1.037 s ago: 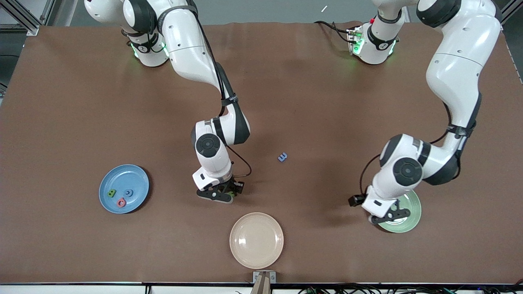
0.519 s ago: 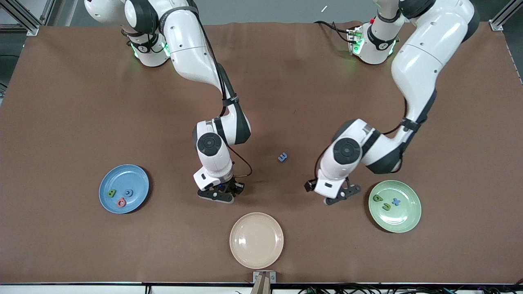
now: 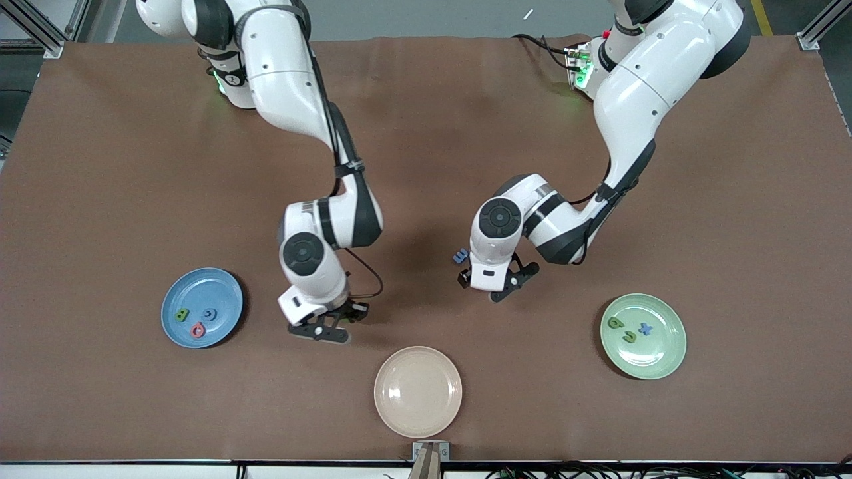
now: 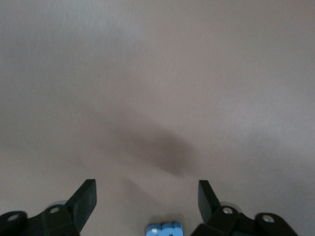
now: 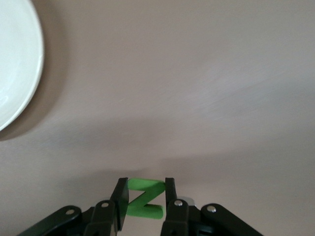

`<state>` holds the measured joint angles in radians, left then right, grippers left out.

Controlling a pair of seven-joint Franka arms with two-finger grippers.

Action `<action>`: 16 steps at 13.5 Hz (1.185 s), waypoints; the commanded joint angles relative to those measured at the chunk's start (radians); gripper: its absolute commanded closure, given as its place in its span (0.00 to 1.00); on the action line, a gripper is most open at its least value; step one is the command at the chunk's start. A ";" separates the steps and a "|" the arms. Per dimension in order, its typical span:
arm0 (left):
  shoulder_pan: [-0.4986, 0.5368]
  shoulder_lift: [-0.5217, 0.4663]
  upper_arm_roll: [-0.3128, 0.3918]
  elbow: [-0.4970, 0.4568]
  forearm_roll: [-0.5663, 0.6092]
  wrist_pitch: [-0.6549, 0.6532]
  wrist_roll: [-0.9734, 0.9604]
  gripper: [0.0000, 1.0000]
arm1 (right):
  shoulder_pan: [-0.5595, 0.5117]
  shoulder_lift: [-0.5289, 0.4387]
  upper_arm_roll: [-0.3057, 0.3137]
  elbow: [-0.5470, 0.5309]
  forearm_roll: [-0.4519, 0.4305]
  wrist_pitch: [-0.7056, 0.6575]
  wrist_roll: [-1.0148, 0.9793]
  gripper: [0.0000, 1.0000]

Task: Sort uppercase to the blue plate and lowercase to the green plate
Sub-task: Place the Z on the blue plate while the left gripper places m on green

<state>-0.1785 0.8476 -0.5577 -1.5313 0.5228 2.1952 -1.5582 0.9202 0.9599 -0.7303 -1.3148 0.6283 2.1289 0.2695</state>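
Observation:
My right gripper [image 5: 143, 189] is shut on a green capital N [image 5: 142, 202] and holds it off the table; in the front view this gripper [image 3: 328, 325] hangs between the blue plate [image 3: 180, 289] and the beige plate. The blue plate holds a green B [image 3: 181, 315], a blue G [image 3: 210, 314] and a pink-red Q [image 3: 198, 329]. My left gripper [image 3: 508, 283] is open, low over the table beside the blue m [image 3: 460, 255]. The blue m [image 4: 165, 229] shows by its open fingers. The green plate [image 3: 659, 362] holds two green lowercase letters [image 3: 616, 322] and a blue x [image 3: 644, 328].
A beige plate [image 3: 418, 391] with nothing on it sits near the table's front edge, midway between the other two plates. Its rim [image 5: 19, 64] also shows in the right wrist view. The rest of the brown table is bare.
My left arm swung from over the green plate to the middle of the table, beside the blue m. My right gripper shut on the green N and carried it toward the blue plate.

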 commanded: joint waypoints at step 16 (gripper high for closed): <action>-0.076 0.028 0.007 -0.036 0.006 0.058 -0.157 0.73 | -0.372 -0.056 -0.098 -0.219 0.126 -0.173 -0.994 0.09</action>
<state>-0.2481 0.8804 -0.5578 -1.5574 0.5228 2.2417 -1.6923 0.5703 0.9165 -0.8700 -1.5176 0.7331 1.9363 -0.7056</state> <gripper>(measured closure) 0.595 0.617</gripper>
